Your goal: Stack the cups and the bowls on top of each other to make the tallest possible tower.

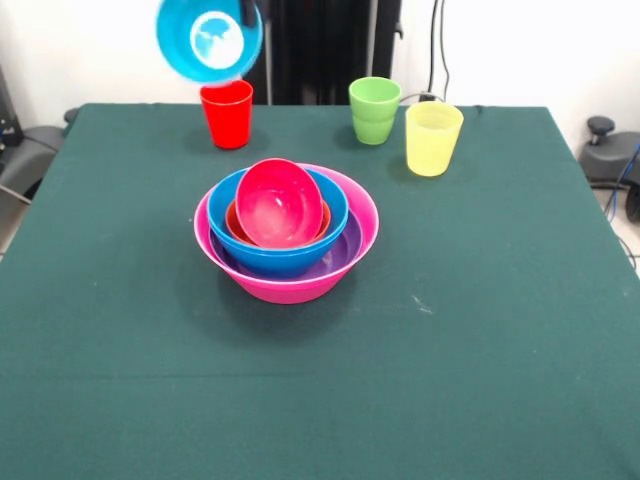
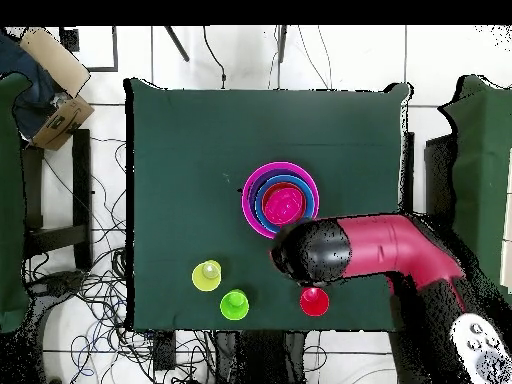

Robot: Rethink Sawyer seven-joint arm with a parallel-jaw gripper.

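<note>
**Front view check-in: blue bowl up in the air, tower sitting mid-table**

Front view first. From my remote seat I see a blue bowl (image 1: 209, 38) hanging up at the top left, tilted so its opening faces the camera, right above the red cup (image 1: 227, 113). A dark bit of the gripper (image 1: 247, 12) shows at its upper right rim, so the bowl looks held there, but I honestly cannot tell how wide the claw is or how it sits on the rim.

The tower (image 1: 286, 232) sits around the middle of the green table (image 1: 480, 330). Its base is the big pink bowl (image 1: 290, 288), with the purple bowl (image 1: 345, 248) nested in it, then another blue bowl (image 1: 275, 260), an orange bowl (image 1: 235, 225) peeking out inside that, and the magenta-red bowl (image 1: 279, 203) on top, tipped toward the camera rather than lying flat.

The three cups stand upright along the far edge: red one on the left, green cup (image 1: 375, 110) further right, and the yellow cup (image 1: 433, 138) just beside the green, a bit nearer the camera. None of them touch the tower.

Overhead, the red and black arm (image 2: 370, 250) reaches in from the right and covers the spot between the tower and the red cup, so the held bowl and claw are hidden under it there.
</note>
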